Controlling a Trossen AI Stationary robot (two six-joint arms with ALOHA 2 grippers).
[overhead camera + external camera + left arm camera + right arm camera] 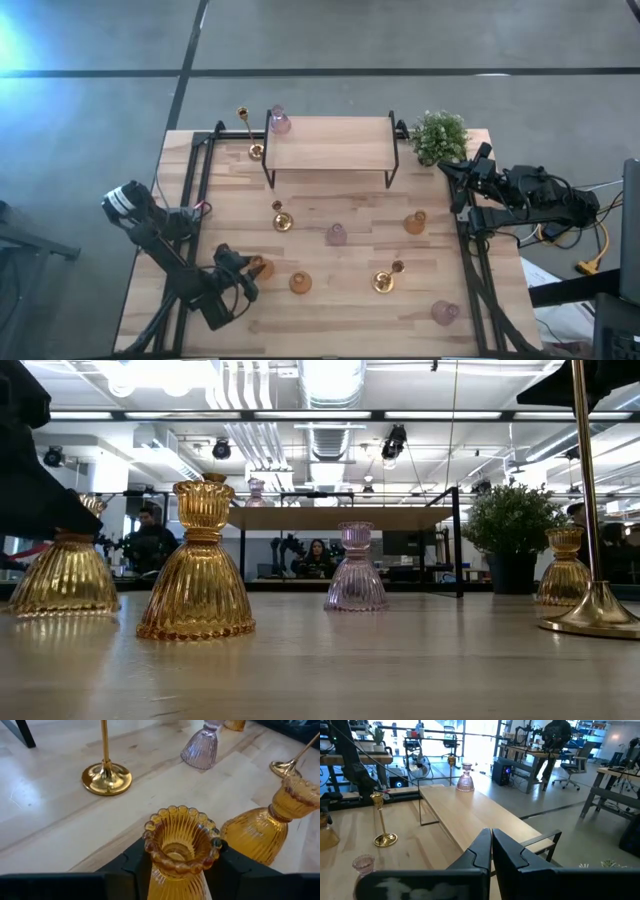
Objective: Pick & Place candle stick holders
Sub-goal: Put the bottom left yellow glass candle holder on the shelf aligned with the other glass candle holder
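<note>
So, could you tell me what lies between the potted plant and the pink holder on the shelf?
In the high view, only the bare wooden shelf top lies between the potted plant and the pink holder.

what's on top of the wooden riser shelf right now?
One pink glass holder stands on the wooden riser shelf, at its back-left corner. The rest of the top looks bare. What sits beneath the shelf is hidden from above.

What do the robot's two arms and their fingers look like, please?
Both arms are dark, jointed and angular. The left arm has a white-and-black part at its base end and a small red mark. The right arm trails yellow and orange cables. The fingers are matt black, flat-sided wedges.
</note>
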